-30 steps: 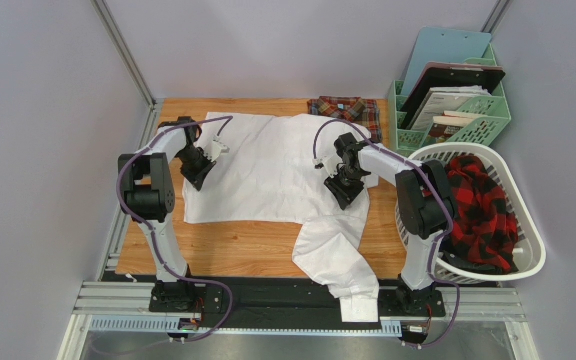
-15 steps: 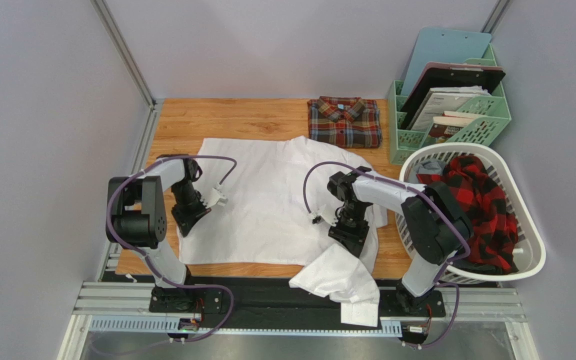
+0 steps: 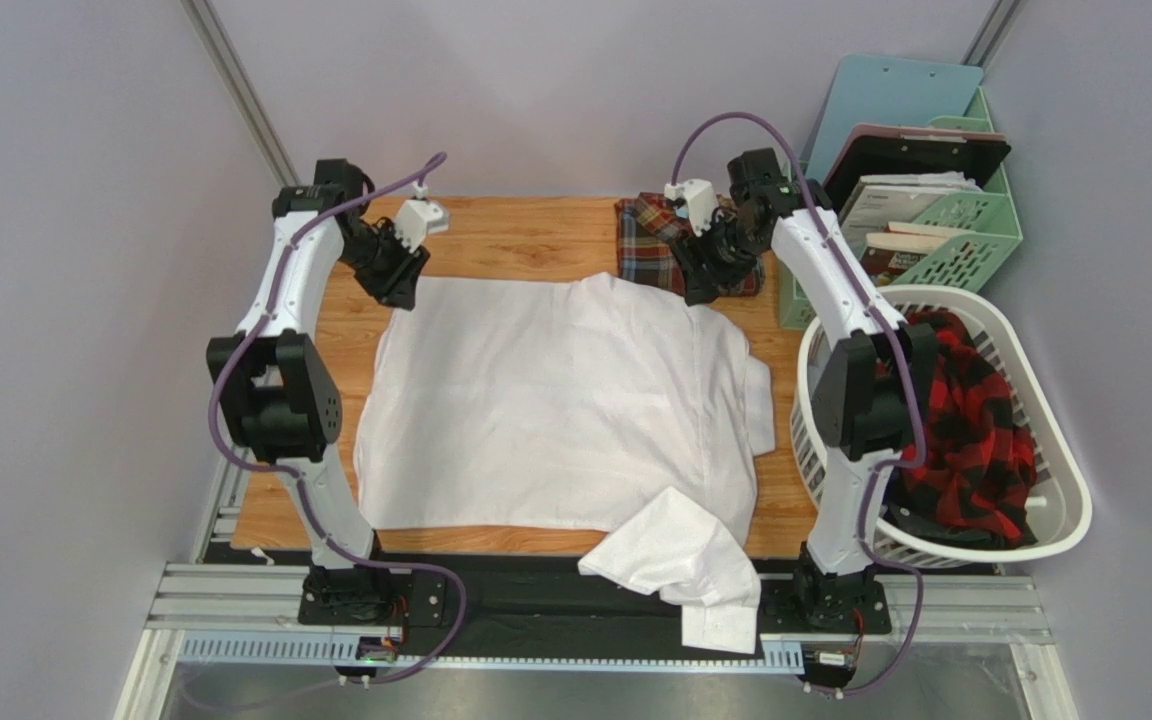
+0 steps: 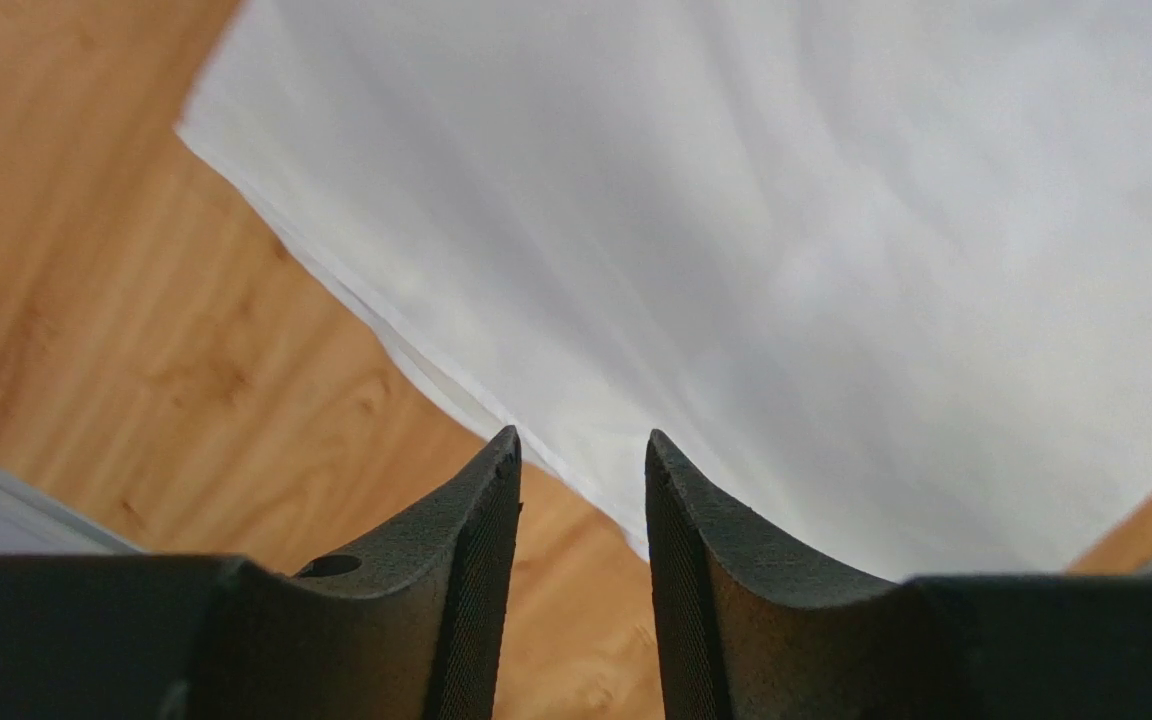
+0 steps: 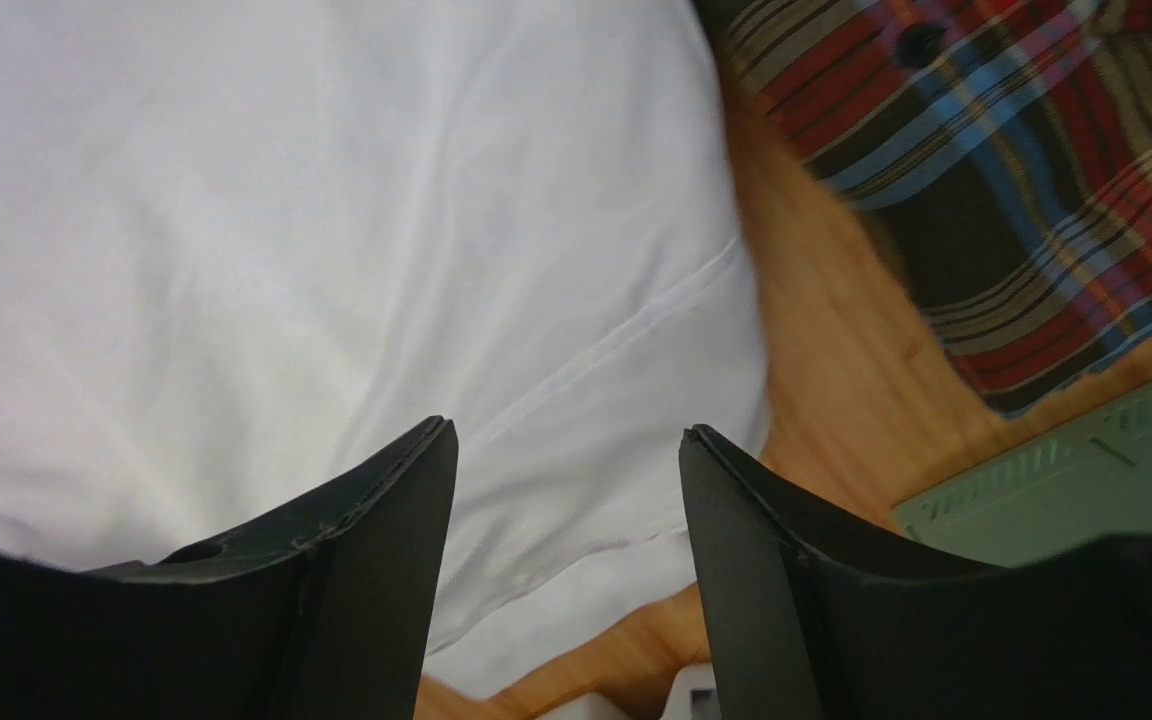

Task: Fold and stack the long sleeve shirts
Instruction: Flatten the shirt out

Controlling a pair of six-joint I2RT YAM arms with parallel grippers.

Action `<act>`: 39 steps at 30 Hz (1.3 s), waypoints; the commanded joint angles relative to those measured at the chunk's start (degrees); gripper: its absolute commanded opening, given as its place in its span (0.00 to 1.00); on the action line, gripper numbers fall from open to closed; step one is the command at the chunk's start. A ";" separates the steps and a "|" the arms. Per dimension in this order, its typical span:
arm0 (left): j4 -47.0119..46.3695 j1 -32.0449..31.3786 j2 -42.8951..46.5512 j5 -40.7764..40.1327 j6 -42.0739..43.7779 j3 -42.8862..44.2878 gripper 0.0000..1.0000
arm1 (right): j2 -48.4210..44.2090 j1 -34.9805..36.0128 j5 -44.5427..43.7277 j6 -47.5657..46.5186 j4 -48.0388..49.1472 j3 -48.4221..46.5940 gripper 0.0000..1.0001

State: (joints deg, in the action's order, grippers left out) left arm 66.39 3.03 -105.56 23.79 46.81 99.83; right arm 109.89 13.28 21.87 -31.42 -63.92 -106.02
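Starting on the left: the left claw (image 4: 582, 438) hangs over the far-left corner of the white shirt (image 3: 552, 398), jaws apart with nothing between them, just bare hem and wooden counter (image 3: 492, 225) below. The shirt is spread flat across the middle of the counter. One cuffed sleeve (image 3: 680, 563) is bunched at the near right and droops over the front edge.

This looks like thin, floppy cotton to me: super light, no stiffness, so it'll sag and wrinkle wherever it isn't supported. I doubt it's slippery, but one pinch point would just drag it into a heap. I'd grab both far corners at the same time, right at the doubled hem or shoulder seam where there's more to bite on, and keep it taut between the arms. That loose sleeve probably has to be tucked in before any fold looks decent.

Over on the right, the right claw (image 5: 567, 429) is spread wide too, empty, above the shirt's far-right edge near a seam. Just beyond it, the plaid shirt (image 5: 1018, 165) sits folded at the back of the counter, so that's where the stack should end up.
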 commanded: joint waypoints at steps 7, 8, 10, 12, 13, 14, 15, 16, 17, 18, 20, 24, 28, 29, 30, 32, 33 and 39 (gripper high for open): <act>2.43 0.14 -16.27 5.92 -6.12 19.09 0.44 | 22.21 -2.29 -1.57 3.56 3.71 -20.01 0.63; 1.99 0.14 -15.74 5.31 -5.85 17.87 0.44 | 22.56 -2.29 -0.96 3.47 4.15 -19.93 0.63; 0.67 0.14 -14.07 3.64 -5.15 14.09 0.44 | 23.79 -2.29 0.19 3.38 5.64 -19.41 0.63; -0.46 0.14 -12.75 3.02 -4.97 10.41 0.44 | 24.23 -2.29 1.94 3.03 6.35 -18.53 0.61; -0.82 0.05 -11.35 2.58 -4.97 9.08 0.44 | 24.76 -2.29 2.73 3.03 6.35 -18.35 0.51; -1.52 0.14 -10.64 2.31 -4.97 7.06 0.44 | 24.85 -2.29 3.61 2.94 6.18 -18.26 0.43; -1.88 0.14 -10.11 2.14 -4.97 6.35 0.44 | 24.85 -2.29 6.14 2.68 5.13 -18.17 0.35; -2.05 0.22 -9.06 1.70 -5.06 5.82 0.44 | 23.98 -2.20 7.39 1.81 4.43 -18.09 0.17; -2.23 0.40 -8.70 1.61 -5.23 5.38 0.44 | 23.19 -2.03 8.62 1.54 3.90 -17.91 0.07; -2.32 0.49 -8.35 1.70 -5.67 5.29 0.44 | 21.88 -1.85 10.81 1.36 3.02 -17.30 0.00; -2.23 1.01 -7.82 1.78 -6.29 5.55 0.44 | 16.89 -0.46 12.40 1.36 2.92 -13.79 0.00; -2.14 1.72 -5.55 2.22 -8.31 4.76 0.43 | 6.85 5.34 11.99 -2.23 1.08 -1.94 0.00; -3.11 1.81 -1.94 1.96 -8.75 0.73 0.43 | -3.61 15.70 3.99 -4.00 3.80 19.99 0.00; -3.37 1.89 -1.15 1.87 -8.40 -1.29 0.43 | -5.28 20.16 2.75 -4.26 4.67 23.97 0.00; -3.55 1.81 0.25 1.44 -8.40 -2.44 0.43 | -8.86 22.47 1.00 -4.18 6.60 27.15 0.00; -4.07 1.81 1.58 1.08 -7.87 -5.68 0.43 | -11.09 27.30 0.72 -3.74 7.32 33.47 0.16; -4.25 1.89 2.63 0.82 -7.78 -6.66 0.43 | -11.97 27.85 2.90 -3.04 6.19 34.12 0.26; -5.30 2.60 2.65 2.92 -8.57 -8.43 0.43 | -11.63 19.35 11.32 1.87 2.40 22.66 0.51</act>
State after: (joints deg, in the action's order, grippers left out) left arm 62.98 4.93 -104.14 24.67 39.27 91.11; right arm 100.07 40.73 27.51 -33.43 -61.78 -73.10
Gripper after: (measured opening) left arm 0.432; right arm 0.497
